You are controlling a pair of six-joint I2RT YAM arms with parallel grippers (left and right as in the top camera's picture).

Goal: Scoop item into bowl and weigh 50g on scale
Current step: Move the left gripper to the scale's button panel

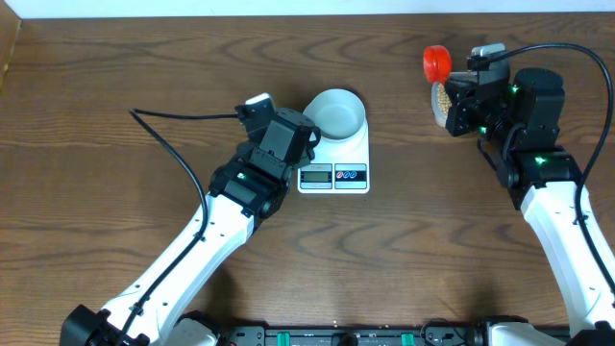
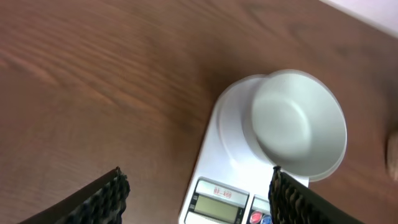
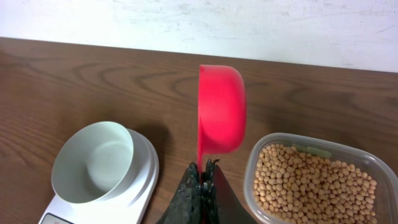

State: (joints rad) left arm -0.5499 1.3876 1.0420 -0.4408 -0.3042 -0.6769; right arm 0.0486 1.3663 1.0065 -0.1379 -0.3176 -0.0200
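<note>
One tub (image 3: 254, 171) edge cropped, scale (image 2: 227, 143) digits unreadable

A dark brown wood-grain tabletop (image 1: 115, 58) fills most of the overhead frame, its grain running in long wavy bands. Across the top of the right wrist view a white wall (image 3: 186, 25) — faintly scuffed — stands behind the tabletop's far edge. The light is soft and even, leaving a dull sheen on the wood.
</note>
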